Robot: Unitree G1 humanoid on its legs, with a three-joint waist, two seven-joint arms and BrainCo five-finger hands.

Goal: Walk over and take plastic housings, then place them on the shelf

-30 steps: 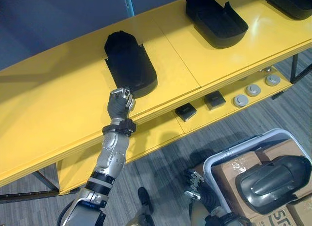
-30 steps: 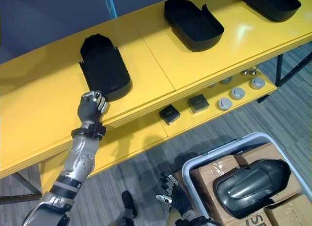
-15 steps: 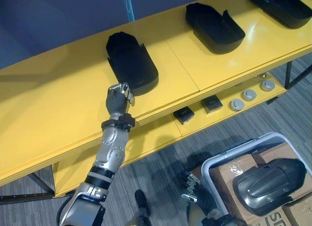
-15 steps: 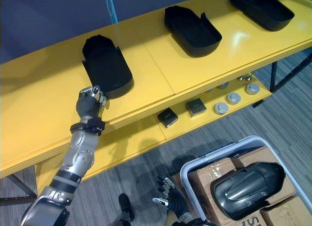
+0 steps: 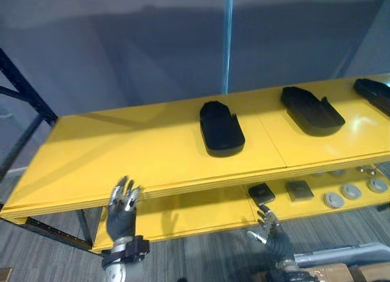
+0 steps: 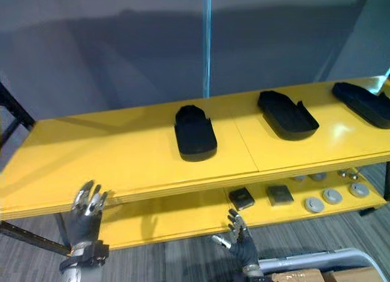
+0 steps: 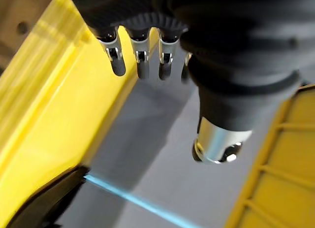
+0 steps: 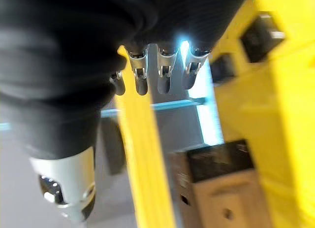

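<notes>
Three black plastic housings lie on the yellow top shelf (image 5: 122,154): one in the middle (image 5: 220,127), one further right (image 5: 311,109), one at the far right edge (image 5: 375,93). My left hand (image 5: 124,206) is raised in front of the shelf's front edge at the lower left, well left of the middle housing, open with fingers spread and nothing in it. Its straight fingers (image 7: 139,60) show in the left wrist view too. My right hand (image 5: 271,233) hangs low before the lower shelf, open and empty; its fingers (image 8: 165,70) are straight.
The lower yellow shelf (image 5: 189,212) carries two small black blocks (image 5: 261,192) and several grey discs (image 5: 333,200). A white bin rim (image 5: 341,256) lies at the lower right. A blue post (image 5: 227,38) stands behind the shelf; a dark frame bar (image 5: 24,93) runs at the left.
My left hand has let go of the middle housing, opened and dropped back below the shelf's front edge. The camera has pulled back and tilted up, so the whole scene has shifted.
</notes>
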